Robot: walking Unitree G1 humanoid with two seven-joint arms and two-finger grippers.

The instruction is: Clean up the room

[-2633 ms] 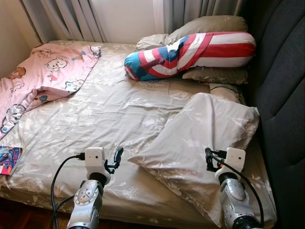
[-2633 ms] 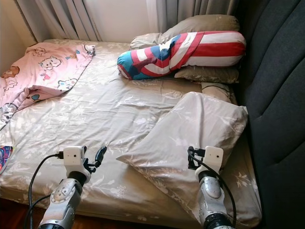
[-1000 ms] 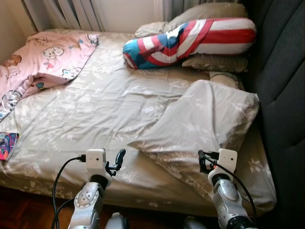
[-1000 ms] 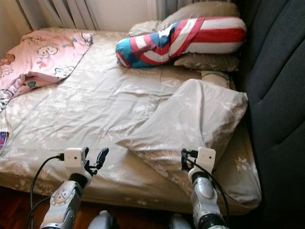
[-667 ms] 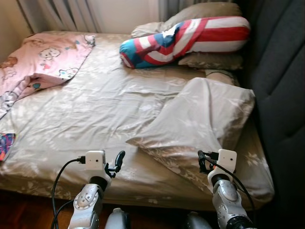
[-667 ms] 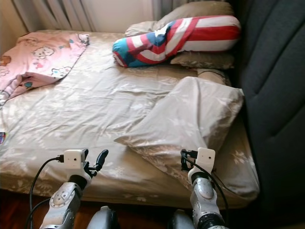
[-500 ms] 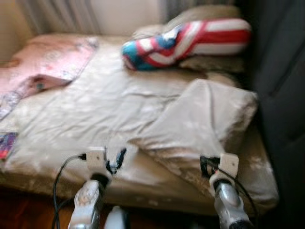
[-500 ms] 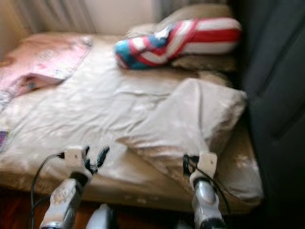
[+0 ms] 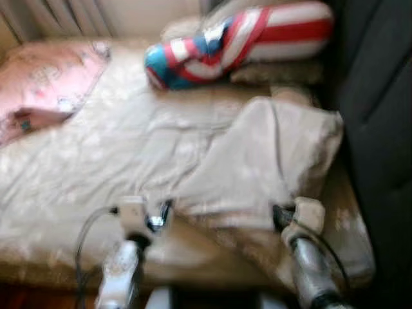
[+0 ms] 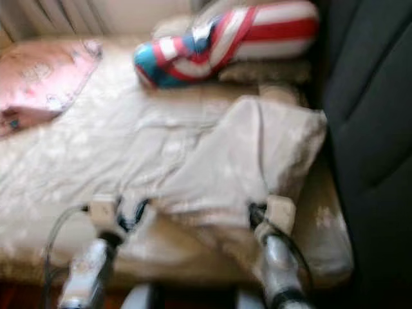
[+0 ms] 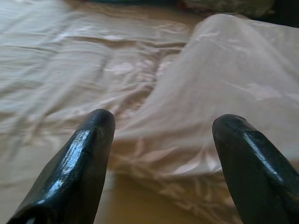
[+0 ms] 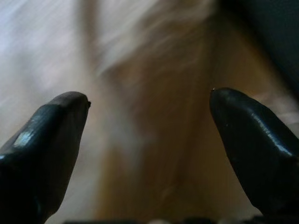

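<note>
A beige floral pillow (image 9: 270,161) lies askew on the right side of the bed, its near corner over the front edge. My left gripper (image 9: 161,215) hovers open just left of that near corner, and the pillow (image 11: 224,93) lies ahead of its fingers in the left wrist view. My right gripper (image 9: 280,215) stands open at the pillow's near right edge. In the right wrist view its fingers (image 12: 42,140) frame blurred beige fabric. A red, white and blue bolster (image 9: 238,38) lies at the head of the bed.
A pink cartoon blanket (image 9: 38,87) is bunched at the far left of the beige sheet (image 9: 96,161). A dark padded headboard (image 9: 380,109) rises along the right. Beige pillows (image 9: 277,72) sit under the bolster. Curtains (image 9: 58,16) hang behind the bed.
The camera has moved closer and rightward with heavy blur, so the bed fills more of the view. Both grippers now sit nearer the pillow's near edge. Nothing has been grasped.
</note>
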